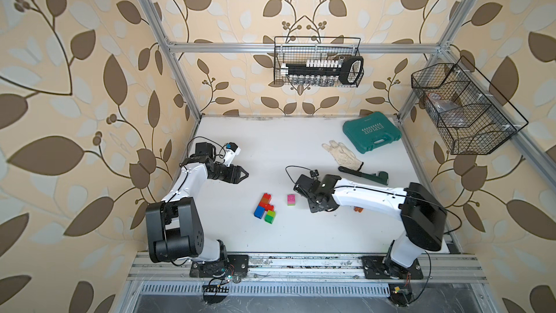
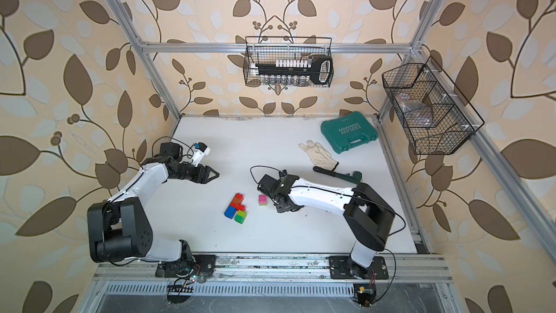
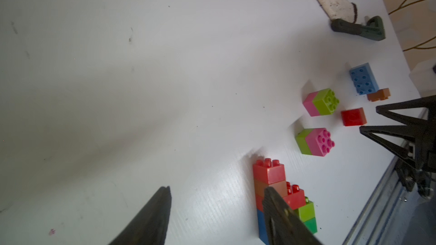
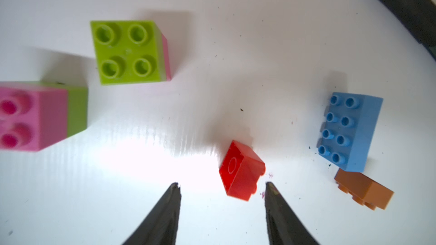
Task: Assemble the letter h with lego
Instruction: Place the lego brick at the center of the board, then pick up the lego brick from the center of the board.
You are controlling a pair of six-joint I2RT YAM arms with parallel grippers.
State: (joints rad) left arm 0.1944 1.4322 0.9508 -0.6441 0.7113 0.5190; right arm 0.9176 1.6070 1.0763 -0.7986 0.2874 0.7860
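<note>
h part-built: stack [image 1: 266,206] lies flat; pink-lime pair [image 1: 291,199], red brick [image 4: 241,170] loose at its 3 o'clock; left jaws, right jaws open, empty.

Red brick [image 4: 241,170] at the black right gripper [image 4: 222,183] tips; nearby, a light blue brick [image 4: 351,133] and orange brick [image 4: 364,190].

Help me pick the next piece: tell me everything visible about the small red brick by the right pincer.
The red brick is a small, glossy, square plastic piece, tipped onto its side: a flat face with a moulded ring faces the wrist camera, and its studs poke out sideways. It lies loose on the white table, touching no other brick, just ahead of the open right pincer, ungripped.
</note>
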